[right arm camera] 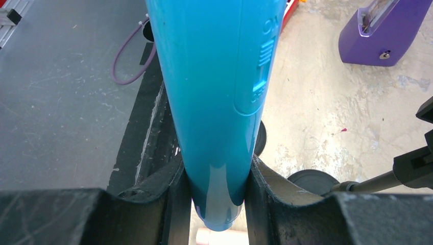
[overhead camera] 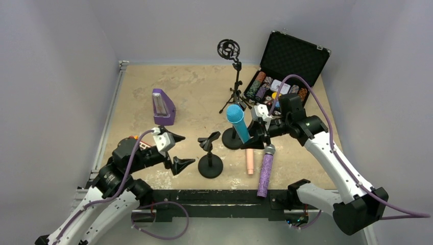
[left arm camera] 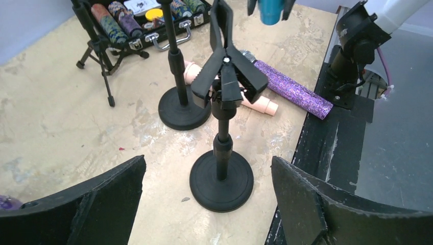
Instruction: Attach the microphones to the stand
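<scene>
My right gripper (overhead camera: 257,139) is shut on the lower end of the turquoise-blue microphone (overhead camera: 238,122), holding it head-up and tilted beside a round-based stand (overhead camera: 234,139). In the right wrist view the mic (right arm camera: 219,76) is pinched between both fingers of the gripper (right arm camera: 217,204). The peach-pink microphone (overhead camera: 249,161) and the glittery purple microphone (overhead camera: 265,172) lie flat near the front edge. A second short stand (overhead camera: 210,164) holds an empty clip (left arm camera: 227,76). My left gripper (overhead camera: 176,151) is open and empty just left of that stand's base (left arm camera: 221,179).
A purple metronome (overhead camera: 163,107) stands at the left. A tripod stand with a round shock mount (overhead camera: 229,49) stands at the back. An open black case (overhead camera: 293,58) of small items lies at the back right. A black rail (overhead camera: 214,196) runs along the front edge.
</scene>
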`<state>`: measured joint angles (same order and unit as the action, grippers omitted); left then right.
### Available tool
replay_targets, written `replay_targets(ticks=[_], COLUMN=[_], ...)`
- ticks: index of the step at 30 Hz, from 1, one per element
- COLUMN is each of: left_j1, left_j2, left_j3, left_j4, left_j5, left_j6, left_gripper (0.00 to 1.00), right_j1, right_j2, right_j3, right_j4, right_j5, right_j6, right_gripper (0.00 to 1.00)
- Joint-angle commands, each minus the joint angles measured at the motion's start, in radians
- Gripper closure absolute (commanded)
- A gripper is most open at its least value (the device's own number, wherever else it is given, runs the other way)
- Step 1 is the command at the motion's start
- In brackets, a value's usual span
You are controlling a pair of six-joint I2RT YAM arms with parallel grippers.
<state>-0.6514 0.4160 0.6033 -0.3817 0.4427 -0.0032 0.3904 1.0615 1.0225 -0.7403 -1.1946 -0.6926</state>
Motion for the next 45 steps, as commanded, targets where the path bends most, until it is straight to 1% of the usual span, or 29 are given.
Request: replay_targets(ticks=[1,4,8,11,15,21,25,29,35,41,45], left_j1=[-0.007,-0.005,-0.006,-0.006,-0.006,-0.007,-0.008,-0.007,-0.009,-0.031,-0.063], left_j2=[-0.041,-0.042,-0.053,-0.038,0.002,0.04,0.064,0.072,0.119,0.14,0.188], left_j3=[0.059,0.061,0.019,-0.001,0.019,0.045,0.077,0.101,0.168,0.185,0.201], left_j4=[-0.138,-0.083,0.076,0.163,0.197,0.202,0.163,0.16,0.084,0.077,0.084], left_j5=[0.027,0.067,0.102,0.097,0.088,0.065,0.048,0.05,0.061,0.023,0.009], left_j6=[0.093,0.03,-0.073,-0.098,-0.1,-0.096,-0.086,-0.083,-0.073,-0.06,-0.046], left_gripper=[0.02,0.01,0.01,0.01,0.01,0.01,0.01,0.01,0.01,0.01,0.01], right_j1=[0.014,0.033,0.075,0.091,0.106,0.12,0.12,0.12,0.12,0.119,0.12], right_j2=[0.002,0.0,0.008,0.028,0.055,0.07,0.084,0.097,0.096,0.095,0.111], right_j3=[0.026,0.006,-0.013,0.001,0.026,0.029,0.041,0.057,0.05,0.045,0.048], right_j4=[0.025,0.06,0.132,0.152,0.141,0.131,0.126,0.127,0.137,0.164,0.181], right_j5=[-0.008,0.004,0.06,0.079,0.088,0.102,0.122,0.137,0.142,0.153,0.159], right_j6=[-0.021,-0.003,0.044,0.063,0.06,0.055,0.069,0.085,0.113,0.146,0.174], right_gripper=[1.0,1.0,1.0,1.0,1.0,1.0,1.0,1.0,1.0,1.0,1.0])
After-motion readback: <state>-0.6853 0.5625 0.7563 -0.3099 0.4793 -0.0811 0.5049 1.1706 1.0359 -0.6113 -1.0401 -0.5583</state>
